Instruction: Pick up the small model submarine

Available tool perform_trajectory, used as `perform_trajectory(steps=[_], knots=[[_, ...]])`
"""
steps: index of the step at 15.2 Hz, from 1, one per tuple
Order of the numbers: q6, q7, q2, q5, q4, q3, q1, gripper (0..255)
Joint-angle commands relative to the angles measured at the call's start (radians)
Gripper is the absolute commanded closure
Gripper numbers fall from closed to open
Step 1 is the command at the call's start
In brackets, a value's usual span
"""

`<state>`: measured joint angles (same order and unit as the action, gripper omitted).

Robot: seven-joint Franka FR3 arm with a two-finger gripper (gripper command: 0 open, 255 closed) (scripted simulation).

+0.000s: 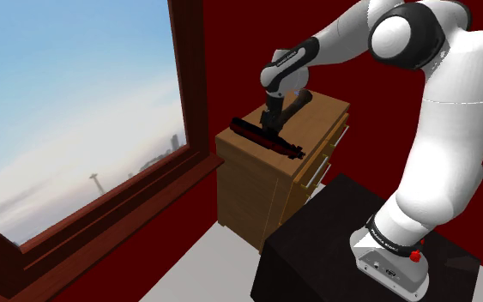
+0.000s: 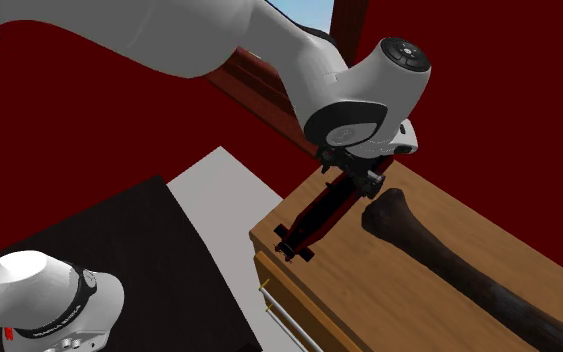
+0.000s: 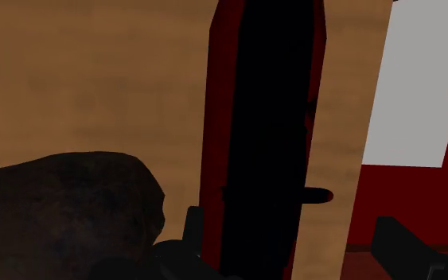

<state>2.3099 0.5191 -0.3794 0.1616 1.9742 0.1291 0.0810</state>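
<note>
The small model submarine (image 1: 269, 139) is a long dark red and black hull lying on the wooden dresser (image 1: 248, 184) near its window-side edge. In the second exterior view the submarine (image 2: 314, 215) has its tail at the dresser's (image 2: 389, 290) corner. My gripper (image 1: 271, 127) is lowered over the hull's middle. Seen from the wrist, the submarine (image 3: 262, 119) runs between the fingers of my gripper (image 3: 290, 235). The gripper is open, with a gap showing beside one finger (image 3: 405, 246). In the second exterior view my gripper (image 2: 354, 180) sits over the hull's middle.
A dark brown club-shaped object (image 2: 449, 260) lies on the dresser top beside the submarine, close to the gripper (image 3: 63, 207). A large window (image 1: 76, 111) in a red wall is at the shoulder view's left. The black stand (image 1: 316, 249) adjoins the dresser, with grey floor (image 1: 205, 266) below.
</note>
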Motion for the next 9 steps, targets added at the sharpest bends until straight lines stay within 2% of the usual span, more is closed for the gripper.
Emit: perform_trajectory(steps=[1,7,8,9], knots=[[0.026,0.007,-0.027,0.009,-0.002,-0.004,0.003,0],[0.073,0.018,-0.070,0.020,0.003,-0.010,0.007,0],[0.072,0.017,-0.070,0.020,0.003,-0.010,0.006,255],[0.072,0.017,-0.069,0.020,0.003,-0.010,0.006,255]])
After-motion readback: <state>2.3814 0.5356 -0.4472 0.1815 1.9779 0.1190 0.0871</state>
